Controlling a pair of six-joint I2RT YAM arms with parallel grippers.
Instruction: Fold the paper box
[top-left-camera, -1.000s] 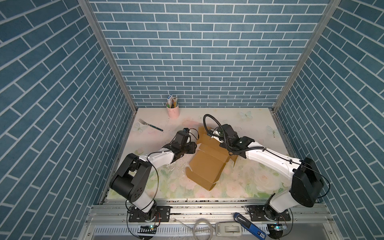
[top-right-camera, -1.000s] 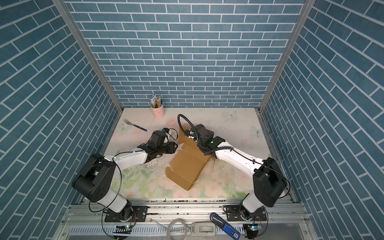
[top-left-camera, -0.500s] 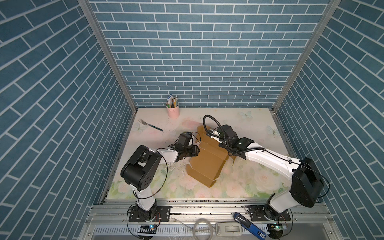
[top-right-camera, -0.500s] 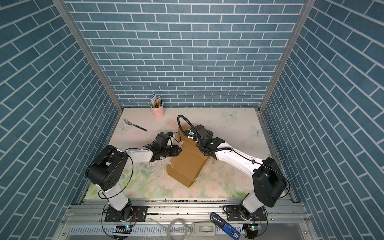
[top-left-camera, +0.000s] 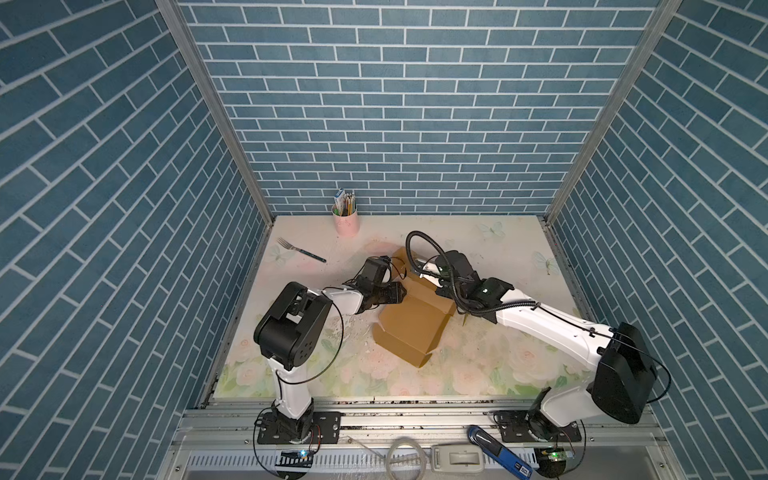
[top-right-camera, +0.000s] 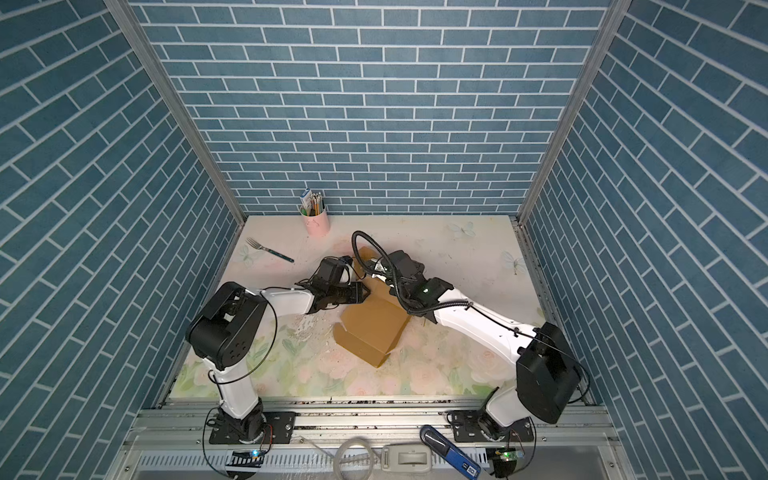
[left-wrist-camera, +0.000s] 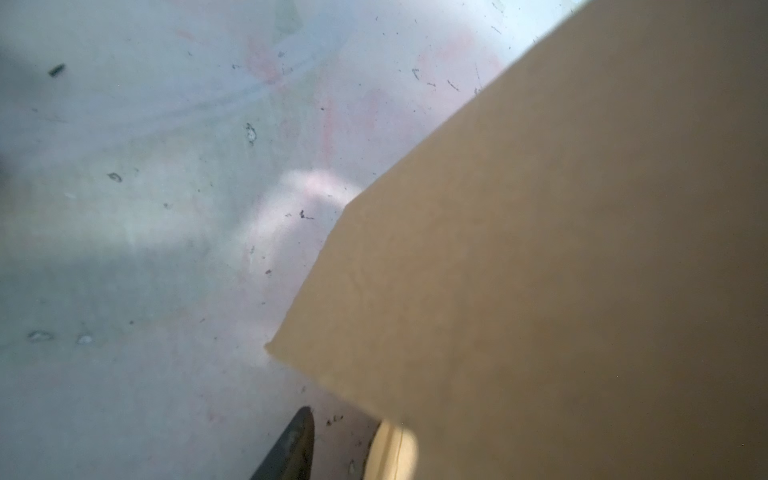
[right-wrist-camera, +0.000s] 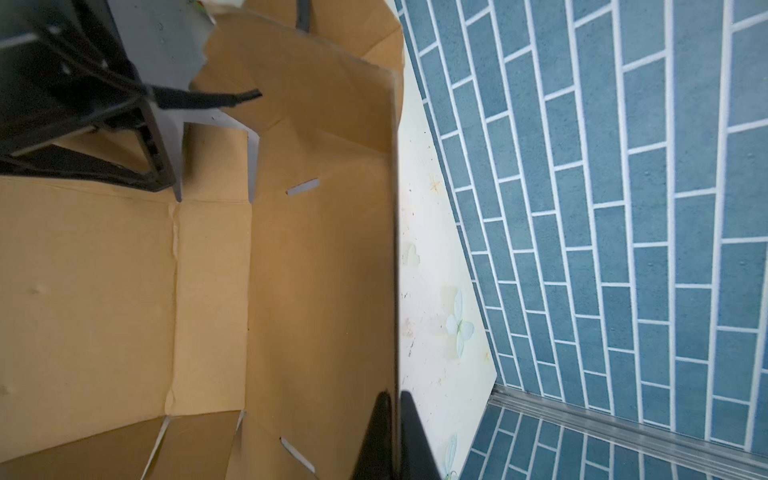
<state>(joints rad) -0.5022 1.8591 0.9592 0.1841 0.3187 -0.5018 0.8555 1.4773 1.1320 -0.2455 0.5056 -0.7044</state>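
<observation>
The paper box (top-left-camera: 411, 328) sits mid-tabletop (top-left-camera: 478, 374). The left end effector (top-left-camera: 398, 293) is at its left side and the right end effector (right-wrist-camera: 392, 409) is on its rear wall edge. Behind it, by the back wall, stands a pen cup (top-left-camera: 345, 222), with a fork (top-left-camera: 300, 249) to the cup's front-left.

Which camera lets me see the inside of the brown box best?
The right wrist view: the paper box fills it, creases and slots showing, with the right pincer pinching one wall. Both top views show its inside only from afar; the left wrist view shows a blurry corner.
</observation>
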